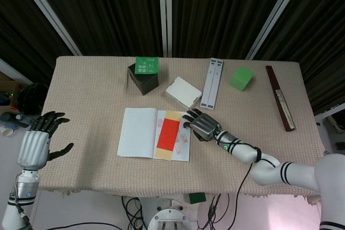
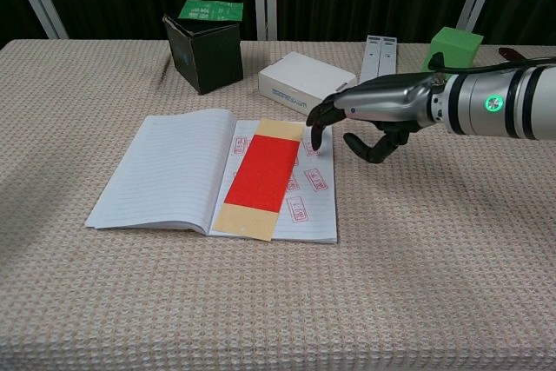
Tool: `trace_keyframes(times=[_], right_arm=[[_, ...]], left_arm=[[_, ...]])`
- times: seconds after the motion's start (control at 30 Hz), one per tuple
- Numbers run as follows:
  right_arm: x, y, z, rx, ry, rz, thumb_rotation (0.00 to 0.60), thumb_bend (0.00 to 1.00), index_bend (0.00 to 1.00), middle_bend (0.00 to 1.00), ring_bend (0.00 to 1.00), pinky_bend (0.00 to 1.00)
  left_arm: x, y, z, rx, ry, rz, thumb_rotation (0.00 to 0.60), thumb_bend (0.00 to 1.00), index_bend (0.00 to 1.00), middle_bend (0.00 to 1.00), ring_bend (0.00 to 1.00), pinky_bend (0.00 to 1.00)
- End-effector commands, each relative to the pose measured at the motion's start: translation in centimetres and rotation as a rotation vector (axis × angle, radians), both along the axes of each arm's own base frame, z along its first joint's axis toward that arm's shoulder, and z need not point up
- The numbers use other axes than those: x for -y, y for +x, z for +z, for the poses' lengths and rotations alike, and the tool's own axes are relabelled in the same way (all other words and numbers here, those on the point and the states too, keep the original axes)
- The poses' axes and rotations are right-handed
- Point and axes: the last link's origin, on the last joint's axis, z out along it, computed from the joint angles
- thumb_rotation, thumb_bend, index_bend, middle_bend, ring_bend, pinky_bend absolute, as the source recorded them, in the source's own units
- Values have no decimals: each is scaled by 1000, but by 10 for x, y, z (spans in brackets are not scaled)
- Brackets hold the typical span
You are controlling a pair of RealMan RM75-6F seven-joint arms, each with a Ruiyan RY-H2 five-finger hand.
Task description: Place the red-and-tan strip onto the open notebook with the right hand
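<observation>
The red-and-tan strip (image 1: 168,134) (image 2: 262,175) lies flat on the right page of the open notebook (image 1: 139,139) (image 2: 165,173), slightly tilted. My right hand (image 1: 202,124) (image 2: 375,111) hovers at the notebook's far right corner, fingers apart and curved downward, holding nothing and clear of the strip. My left hand (image 1: 36,140) hangs beyond the table's left edge, fingers spread and empty; it shows only in the head view.
Behind the notebook stand a dark open box with a green flap (image 1: 143,76) (image 2: 205,49), a white box (image 1: 183,92) (image 2: 306,84), a grey double bar (image 1: 213,83) and a green cube (image 1: 241,78) (image 2: 453,45). A dark long case (image 1: 280,98) lies far right.
</observation>
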Motion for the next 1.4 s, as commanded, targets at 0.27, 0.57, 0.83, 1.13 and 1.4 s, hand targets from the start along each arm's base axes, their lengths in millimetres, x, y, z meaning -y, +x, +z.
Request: trace_keyframes(times=[0.27,0.57,0.83,1.13,1.4], right_arm=[[2,3,-12,-25,-18,32,600,818,280,49,0,0],[2,9,-22,-41,-25,63,600,806,280,49,0,0],[6,17,-26,-33,-30,70,600,806,279,50,0,0],[9,26,-30,-24,-35,85,600,806,279,52,0,0],[11,34,-35,-21,-38,96,600,807,279,55,0,0]], left_arm=[[-1,-1,-1,2,-1,0,600,117,309,235,161,216],[-1,-3,-1,12,4,7,600,117,307,235,161,216],[0,-5,0,11,1,13,600,117,306,235,161,216],[0,-5,-2,15,-4,15,600,117,305,235,161,216],[1,-6,-2,16,-7,20,600,117,305,235,161,216]])
